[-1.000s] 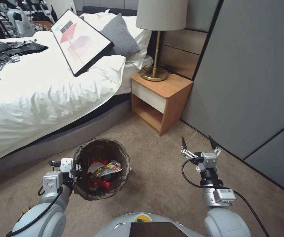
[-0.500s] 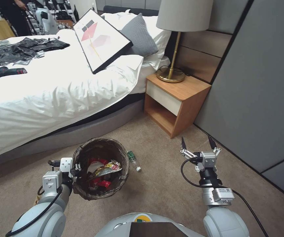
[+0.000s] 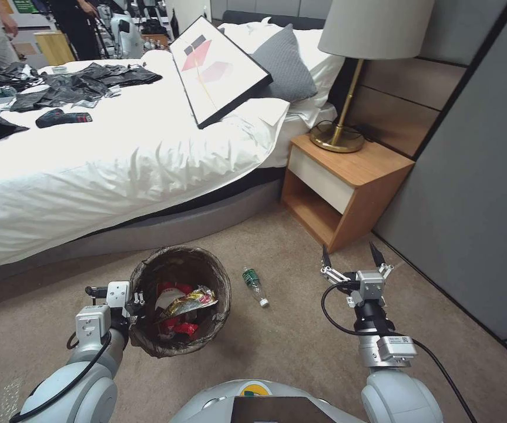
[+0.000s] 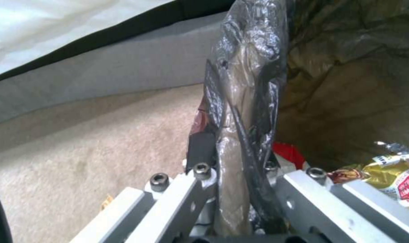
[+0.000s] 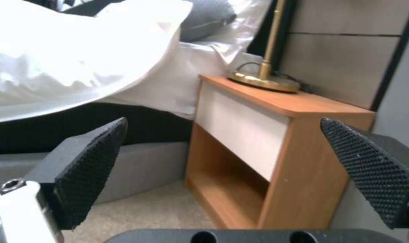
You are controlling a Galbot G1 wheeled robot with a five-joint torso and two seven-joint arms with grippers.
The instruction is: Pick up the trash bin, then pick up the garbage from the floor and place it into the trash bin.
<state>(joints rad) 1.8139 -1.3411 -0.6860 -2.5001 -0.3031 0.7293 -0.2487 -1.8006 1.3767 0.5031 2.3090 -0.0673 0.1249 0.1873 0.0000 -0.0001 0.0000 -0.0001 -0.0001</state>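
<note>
- Beige carpet (image 3: 288,352) filled the foreground of the head view, with a white-sheeted bed (image 3: 118,158) behind it and a wooden nightstand (image 3: 347,188) under a brass lamp (image 3: 347,82) to the right.
- Low on the left, the left gripper (image 3: 131,301) was clamped on the near rim of the trash bin (image 3: 180,308), holding it off the carpet. Red and gold wrappers (image 3: 183,305) lay inside the dark liner.
- A small green-labelled bottle (image 3: 254,286) lay on its side on the carpet, just beside the bin and between it and the right gripper (image 3: 352,258). That gripper hovered above the floor, fingers spread wide, holding nothing.
- From the left wrist view, the bin's rim, wrapped in crinkled dark liner (image 4: 245,101), ran between the metal jaws, pinched from both sides. A gold packet (image 4: 393,175) showed inside the bin.
- From the right wrist view, the two black textured pads (image 5: 92,168) stood far apart with only the nightstand and the bed's edge beyond them.
- My judgement: the bottle was the next piece to collect. Doing it well would mean bringing the open fingers down across the bottle's body, not its tapering neck, since a round bottle could roll aside on carpet. The bin should be kept level and close so the drop would be short.
</note>
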